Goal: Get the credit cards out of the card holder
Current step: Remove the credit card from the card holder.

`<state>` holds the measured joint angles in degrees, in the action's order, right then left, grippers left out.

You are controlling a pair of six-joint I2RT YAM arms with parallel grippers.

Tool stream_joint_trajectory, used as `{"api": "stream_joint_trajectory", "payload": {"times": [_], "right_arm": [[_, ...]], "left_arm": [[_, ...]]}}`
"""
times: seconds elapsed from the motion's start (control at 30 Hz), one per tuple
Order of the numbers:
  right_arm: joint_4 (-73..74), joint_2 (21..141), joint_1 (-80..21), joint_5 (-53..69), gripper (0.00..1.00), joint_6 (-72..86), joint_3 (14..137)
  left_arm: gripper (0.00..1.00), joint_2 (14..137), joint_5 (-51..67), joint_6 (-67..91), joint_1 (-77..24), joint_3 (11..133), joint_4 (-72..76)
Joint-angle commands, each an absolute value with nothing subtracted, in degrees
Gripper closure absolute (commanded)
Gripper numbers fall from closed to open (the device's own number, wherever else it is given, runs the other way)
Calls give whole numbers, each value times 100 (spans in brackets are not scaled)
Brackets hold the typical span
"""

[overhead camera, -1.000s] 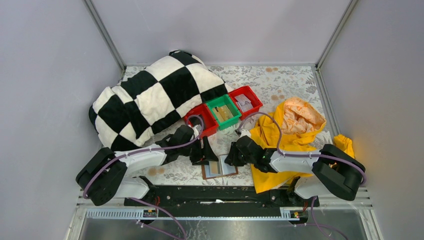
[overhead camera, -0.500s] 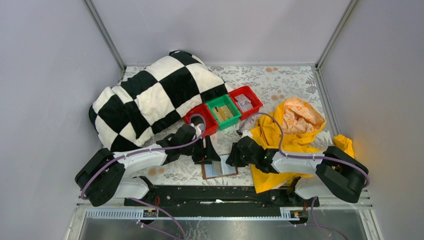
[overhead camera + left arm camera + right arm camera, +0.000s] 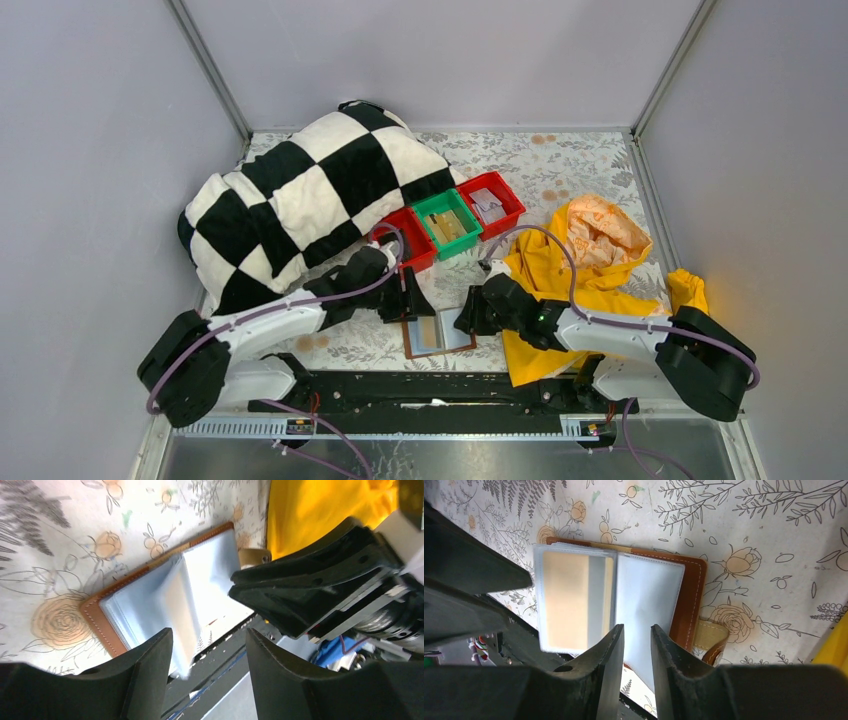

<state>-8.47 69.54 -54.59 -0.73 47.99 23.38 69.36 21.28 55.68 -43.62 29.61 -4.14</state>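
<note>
Card holder point(image 3: 438, 335): brown leather, lay opened flat like a book on the floral table cover point(image 3: 560, 165); pale grey pockets faced up, brown border showed round them; a tan strap point(image 3: 711, 635) stuck out from under one edge.

Credit cards point(image 3: 566, 600): a tan card sat inside one pocket of the card holder, with a grey strip showing beside it nearer the fold; the other facing pocket looked plain grey.

Left gripper point(image 3: 207, 647): hung at the card holder's left side, fingers wide apart, nothing between them.

Right gripper point(image 3: 637, 630): hung over the card holder's right half, fingers a narrow gap apart, clamped on nothing visible.

Green bin point(image 3: 461, 247) and red bins point(image 3: 510, 190): in a row beyond the card holder.

Checkered blanket point(image 3: 300, 195): heaped beyond the card holder, to its left.

Yellow cloth point(image 3: 560, 270): bunched to the card holder's right.
</note>
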Motion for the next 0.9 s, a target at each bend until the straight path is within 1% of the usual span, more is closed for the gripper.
{"api": "stream_joint_trajectory", "payload": {"times": [0.0, 0.13, 0.3, 0.57, 0.87], "right_arm": [[-980, 7084, -5471, -9, 67, 4685, 2432], [-1043, 7220, -5472, -9, 69, 4688, 2446], [-1113, 7314, -5476, -9, 69, 4688, 2444], [-1111, 7314, -5474, -9, 69, 4719, 2387], [-1157, 7369, -5471, -9, 69, 4720, 2408]], "left_arm": [[41, 6439, 1205, 5375, -4394, 3364, -1020], [41, 6433, 1339, 5415, -4391, 3300, -942], [41, 6771, 1707, 5550, -4392, 3086, -436], [41, 7299, 1734, 5589, -4419, 3020, -306], [36, 7361, 1610, 5634, -4477, 2979, -376]]}}
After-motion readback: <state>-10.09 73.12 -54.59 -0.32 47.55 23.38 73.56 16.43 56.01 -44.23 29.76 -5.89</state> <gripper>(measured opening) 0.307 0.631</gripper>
